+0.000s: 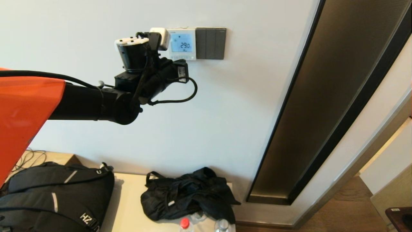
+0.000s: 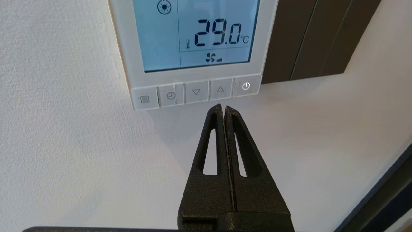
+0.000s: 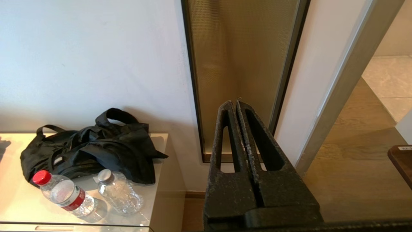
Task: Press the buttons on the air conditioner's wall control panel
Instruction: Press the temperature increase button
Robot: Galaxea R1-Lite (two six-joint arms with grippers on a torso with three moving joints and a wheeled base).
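The left claw (image 2: pixel 222 108), fingers pressed together, sits just below the control panel's (image 2: pixel 196 42) up-arrow button (image 2: pixel 220 89).

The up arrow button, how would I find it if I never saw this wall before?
Look on the white wall for the control panel with the blue screen reading 29.0, just left of the dark switch plate. Five small buttons run under the screen. The up arrow button is second from the power end, the only one with an upward triangle, just above the left gripper's shut fingers.
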